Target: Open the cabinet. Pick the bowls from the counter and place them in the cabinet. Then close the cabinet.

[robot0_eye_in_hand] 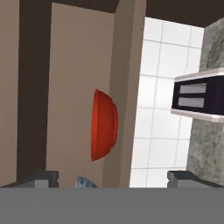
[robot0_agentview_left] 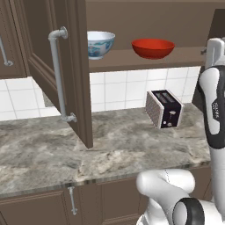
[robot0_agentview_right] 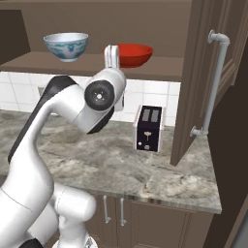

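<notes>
Both bowls sit on the cabinet (robot0_agentview_left: 74, 66) shelf; the red bowl (robot0_eye_in_hand: 104, 125) lies ahead of the gripper (robot0_eye_in_hand: 113, 178), whose jaws gape wide, empty, leaving the doors to shut.

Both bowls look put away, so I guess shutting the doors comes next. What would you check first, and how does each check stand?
1. White and blue bowl on the cabinet shelf: ok.
2. Red bowl on the shelf: ok.
3. End effector open, holding nothing: ok.
4. Left door swung open, handle reachable: ok.
5. Right door open, handle free: ok.
6. Toaster below door sweep: cannot tell.
</notes>
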Tool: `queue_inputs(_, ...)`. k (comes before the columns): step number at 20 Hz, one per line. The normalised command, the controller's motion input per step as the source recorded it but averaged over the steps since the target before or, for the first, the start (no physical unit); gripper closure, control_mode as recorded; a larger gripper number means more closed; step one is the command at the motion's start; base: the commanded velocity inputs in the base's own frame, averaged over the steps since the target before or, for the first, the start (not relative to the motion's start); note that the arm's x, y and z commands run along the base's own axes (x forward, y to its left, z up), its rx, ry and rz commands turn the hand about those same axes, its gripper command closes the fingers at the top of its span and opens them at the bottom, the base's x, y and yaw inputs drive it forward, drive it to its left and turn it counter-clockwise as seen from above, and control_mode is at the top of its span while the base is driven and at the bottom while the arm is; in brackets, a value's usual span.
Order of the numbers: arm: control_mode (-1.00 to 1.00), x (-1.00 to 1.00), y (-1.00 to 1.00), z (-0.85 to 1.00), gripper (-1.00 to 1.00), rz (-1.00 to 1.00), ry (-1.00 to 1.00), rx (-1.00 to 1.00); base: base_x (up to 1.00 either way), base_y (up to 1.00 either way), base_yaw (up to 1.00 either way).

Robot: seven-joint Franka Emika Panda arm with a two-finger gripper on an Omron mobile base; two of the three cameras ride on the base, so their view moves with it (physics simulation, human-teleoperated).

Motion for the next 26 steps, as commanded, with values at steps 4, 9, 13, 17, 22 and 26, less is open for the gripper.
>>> queue_inputs(4, -1.0, -0.88, 0.0, 0.11, -1.0, -0.07, -0.01, 0.0, 0.0, 0.0, 0.0)
queue_inputs(9, -1.0, -0.75, 0.0, 0.05, -1.0, -0.11, 0.0, 0.0, 0.0, 0.0, 0.0)
queue_inputs(13, -1.0, -0.28, -0.07, 0.0, -1.0, -0.11, 0.0, 0.0, 0.0, 0.0, 0.0)
queue_inputs(17, -1.0, -0.45, -0.23, -0.14, -1.0, -0.02, -0.02, 0.0, 0.0, 0.0, 0.0)
queue_inputs(22, -1.0, -0.51, -0.19, -0.26, -1.0, 0.0, 0.0, 0.0, 0.0, 0.0, 0.0)
queue_inputs(26, -1.0, -0.71, -0.08, -0.42, -1.0, 0.0, 0.0, 0.0, 0.0, 0.0, 0.0)
